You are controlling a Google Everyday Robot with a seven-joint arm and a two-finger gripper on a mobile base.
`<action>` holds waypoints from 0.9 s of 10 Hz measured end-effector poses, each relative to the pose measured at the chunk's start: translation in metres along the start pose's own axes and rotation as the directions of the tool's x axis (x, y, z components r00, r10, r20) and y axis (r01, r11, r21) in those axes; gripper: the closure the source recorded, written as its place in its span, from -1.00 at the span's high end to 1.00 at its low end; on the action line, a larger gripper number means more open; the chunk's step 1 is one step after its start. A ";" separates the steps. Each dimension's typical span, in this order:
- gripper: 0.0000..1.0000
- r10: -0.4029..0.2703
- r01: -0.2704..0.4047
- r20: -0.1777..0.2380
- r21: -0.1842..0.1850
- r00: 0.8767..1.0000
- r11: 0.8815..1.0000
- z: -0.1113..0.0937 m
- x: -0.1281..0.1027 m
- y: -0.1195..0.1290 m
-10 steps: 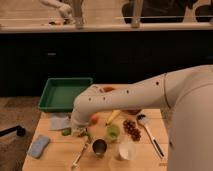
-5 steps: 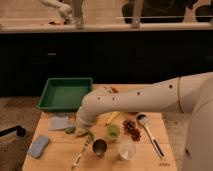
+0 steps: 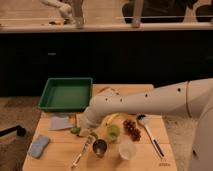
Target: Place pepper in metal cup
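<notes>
My gripper (image 3: 83, 131) hangs at the end of the white arm (image 3: 145, 102) that reaches in from the right, low over the left-middle of the wooden table (image 3: 55, 159). It is shut, with the green pepper (image 3: 75, 131) sticking out at its lower tip, mostly hidden by the fingers. The metal cup (image 3: 99, 147), small and shiny with a dark inside, stands upright a little to the right of the gripper and nearer the table's front edge.
A green tray (image 3: 66, 93) sits at the back left. A grey cloth (image 3: 60, 122) and a blue sponge (image 3: 39, 145) lie left. A green cup (image 3: 113, 131), a banana (image 3: 111, 118), a dark red heap (image 3: 132, 128), a spoon (image 3: 148, 132), a white cup (image 3: 127, 150) and a utensil (image 3: 80, 156) surround the cup.
The arm has swung its end rightward and a bit toward the front, bringing the gripper and the green piece closer to the metal cup.
</notes>
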 end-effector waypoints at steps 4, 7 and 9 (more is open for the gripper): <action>-1.00 0.023 -0.023 0.012 0.027 1.000 0.999 -0.015 0.008 0.001; -1.00 0.025 -0.026 0.042 0.030 0.999 0.999 -0.019 0.012 0.009; -1.00 0.021 -0.023 0.057 0.024 0.998 0.999 -0.018 0.011 0.019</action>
